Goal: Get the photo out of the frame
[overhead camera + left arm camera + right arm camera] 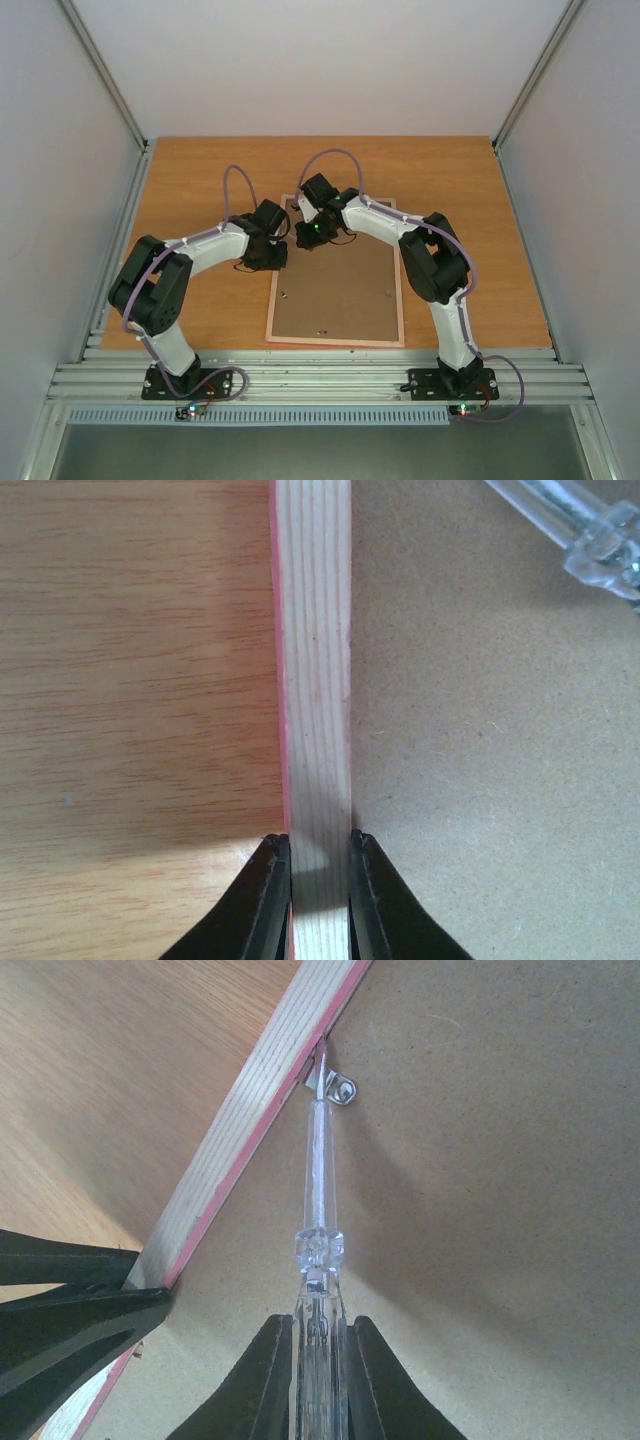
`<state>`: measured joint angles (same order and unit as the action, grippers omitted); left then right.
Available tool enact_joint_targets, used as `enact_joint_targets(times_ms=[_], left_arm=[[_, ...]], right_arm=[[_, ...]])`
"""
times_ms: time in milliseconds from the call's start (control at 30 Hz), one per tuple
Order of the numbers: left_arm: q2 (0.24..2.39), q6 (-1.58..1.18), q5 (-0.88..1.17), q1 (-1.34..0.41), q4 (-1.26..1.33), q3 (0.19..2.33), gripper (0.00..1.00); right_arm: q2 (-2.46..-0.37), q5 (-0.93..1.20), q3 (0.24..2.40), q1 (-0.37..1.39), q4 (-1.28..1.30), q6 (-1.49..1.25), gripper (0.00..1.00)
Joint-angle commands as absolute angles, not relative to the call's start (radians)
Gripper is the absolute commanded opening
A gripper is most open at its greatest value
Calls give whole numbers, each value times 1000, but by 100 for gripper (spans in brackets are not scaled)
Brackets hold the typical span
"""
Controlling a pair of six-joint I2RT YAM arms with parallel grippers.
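The pink frame [336, 342] lies face down on the table, its brown backing board [340, 285] up. The photo is hidden under the board. My left gripper [320, 865] is shut on the frame's left wooden rail [315, 680], about midway along it. My right gripper [320, 1345] is shut on a clear-handled screwdriver [320, 1250]. Its metal tip rests at a small metal retaining clip [340, 1088] on the board beside the rail [250, 1110]. The left gripper's fingers [70, 1300] show in the right wrist view, on the rail.
The frame sits mid-table [200, 190], right of centre. Small clips dot the board [388, 293]. White walls enclose the table at back and sides. An aluminium rail [320, 375] runs along the near edge.
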<state>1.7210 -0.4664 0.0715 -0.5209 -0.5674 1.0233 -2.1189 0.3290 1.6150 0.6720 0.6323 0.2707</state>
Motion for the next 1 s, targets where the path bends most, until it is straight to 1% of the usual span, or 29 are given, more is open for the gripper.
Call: enact_joint_targets(times_ms=[0,467,967], left_arm=[[1702,-466,100,-535,-554,1017,12],[1706,-483,87,-535,-557,1016,11],[1695,-489,80,-535,-561,1008,11]], right_arm=[[-2127,378,1612,675,712,296,1],[-2080,399,1566,677,760,307,1],[-2026,329,1508,677,766,302,1]])
